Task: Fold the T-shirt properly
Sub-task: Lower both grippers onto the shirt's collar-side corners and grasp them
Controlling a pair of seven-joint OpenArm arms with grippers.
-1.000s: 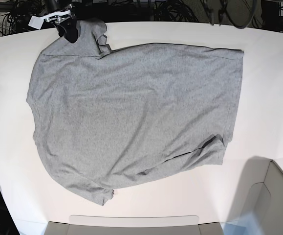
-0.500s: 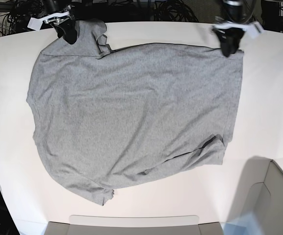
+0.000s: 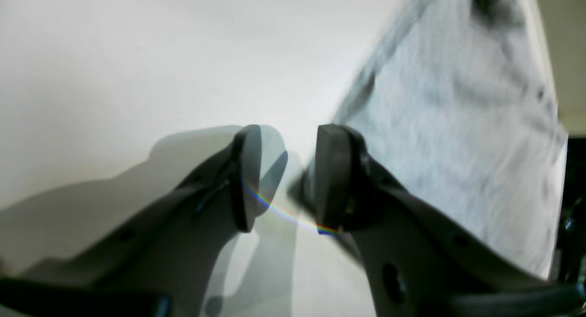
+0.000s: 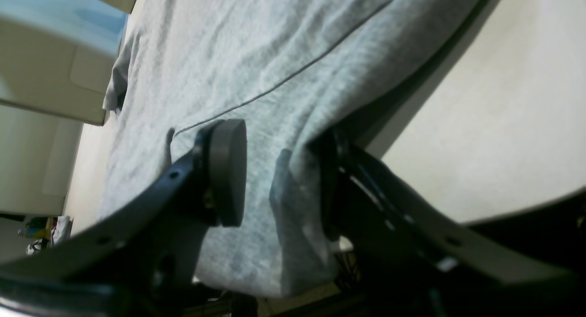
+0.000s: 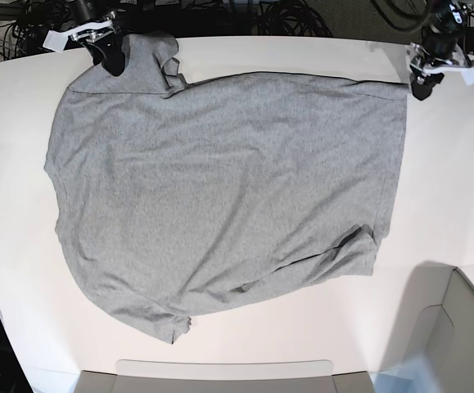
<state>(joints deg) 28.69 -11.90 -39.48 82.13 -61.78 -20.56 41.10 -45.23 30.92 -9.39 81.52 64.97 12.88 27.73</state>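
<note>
The heather-grey T-shirt (image 5: 220, 188) lies spread flat on the white table (image 5: 453, 180), plain side up, with one sleeve bunched at the far left corner. My right gripper (image 5: 114, 59) hovers over that bunched sleeve. In the right wrist view its jaws (image 4: 284, 179) are open above a raised fold of the T-shirt (image 4: 256, 56). My left gripper (image 5: 422, 86) hovers just off the shirt's far right corner. In the left wrist view it (image 3: 288, 175) is open with only bare table between its fingers, and the T-shirt (image 3: 458, 115) edge lies beside its right finger.
A pale open box (image 5: 458, 327) stands at the near right corner. A flat beige tray (image 5: 220, 372) lies along the near edge. Black cables (image 5: 286, 16) hang behind the far table edge.
My left arm came into view at the far right, reached the shirt's corner, then shifted right off the cloth with its jaws wider. The right gripper and the shirt stayed put.
</note>
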